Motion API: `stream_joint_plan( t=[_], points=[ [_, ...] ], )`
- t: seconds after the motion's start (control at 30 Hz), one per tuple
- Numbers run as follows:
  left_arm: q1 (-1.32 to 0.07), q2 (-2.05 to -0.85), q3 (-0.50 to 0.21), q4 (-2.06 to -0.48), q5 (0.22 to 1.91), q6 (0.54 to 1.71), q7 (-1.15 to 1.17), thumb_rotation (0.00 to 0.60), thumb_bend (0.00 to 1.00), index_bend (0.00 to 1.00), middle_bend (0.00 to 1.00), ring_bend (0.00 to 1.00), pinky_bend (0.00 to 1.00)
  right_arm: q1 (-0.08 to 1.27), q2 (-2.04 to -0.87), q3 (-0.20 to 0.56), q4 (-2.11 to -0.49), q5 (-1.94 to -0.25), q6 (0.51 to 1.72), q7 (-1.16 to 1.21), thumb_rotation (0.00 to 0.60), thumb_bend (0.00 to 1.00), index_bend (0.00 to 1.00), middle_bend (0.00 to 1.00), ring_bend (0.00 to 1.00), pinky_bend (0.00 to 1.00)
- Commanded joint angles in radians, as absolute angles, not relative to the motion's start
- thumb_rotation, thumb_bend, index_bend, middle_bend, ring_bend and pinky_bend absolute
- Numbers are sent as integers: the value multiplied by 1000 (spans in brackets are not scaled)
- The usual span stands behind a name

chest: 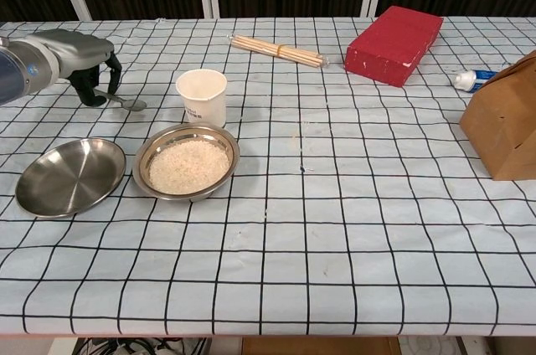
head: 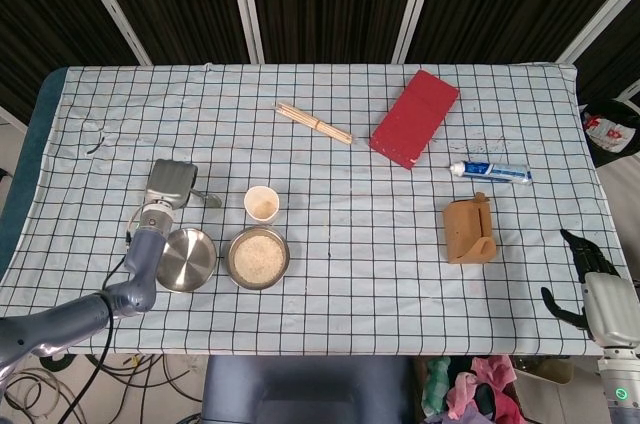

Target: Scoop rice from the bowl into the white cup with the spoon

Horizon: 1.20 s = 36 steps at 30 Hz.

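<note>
A steel bowl (head: 258, 257) (chest: 188, 164) full of white rice sits near the table's front left. Just behind it stands the white cup (head: 262, 204) (chest: 202, 95), upright. My left hand (head: 168, 184) (chest: 84, 62) is left of the cup, fingers curled down around the handle of a metal spoon (head: 206, 199) (chest: 127, 103). The spoon's bowl points toward the cup and stays low over the cloth. My right hand (head: 598, 296) hangs over the table's front right corner, fingers apart and holding nothing; the chest view does not show it.
An empty steel dish (head: 185, 259) (chest: 69, 176) lies left of the rice bowl. Chopsticks (head: 314, 123) (chest: 278, 51) and a red box (head: 415, 117) (chest: 395, 33) lie at the back. A toothpaste tube (head: 490, 172) and a brown paper bag (head: 469, 230) (chest: 505, 120) are at the right.
</note>
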<state>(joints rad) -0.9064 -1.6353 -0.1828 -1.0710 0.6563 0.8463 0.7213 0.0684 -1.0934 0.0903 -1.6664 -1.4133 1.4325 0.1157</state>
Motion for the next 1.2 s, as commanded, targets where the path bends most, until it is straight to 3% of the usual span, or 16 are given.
stream_joint_plan(
  t=[0.03, 0.27, 0.63, 1.2],
  points=[
    [-892, -1578, -190, -1187, 697, 927, 727, 600, 434, 591, 1000, 978, 992, 68, -1093, 91, -1668, -1412, 1432, 119, 600, 306, 82, 114, 82, 218],
    [-877, -1474, -173, -1400, 764, 1031, 787, 600, 445, 690, 1000, 993, 1000, 67, -1091, 93, -1672, -1409, 1431, 128, 600, 306, 82, 114, 82, 218],
    [-907, -1385, -122, -1692, 832, 1139, 1006, 600, 456, 727, 1000, 993, 1000, 65, -1084, 98, -1680, -1400, 1430, 153, 600, 306, 82, 114, 82, 218],
    [-1001, -1441, 29, -1715, 977, 1121, 1337, 600, 456, 751, 1000, 996, 1000, 63, -1076, 102, -1688, -1396, 1426, 193, 600, 306, 83, 114, 82, 218]
  ],
)
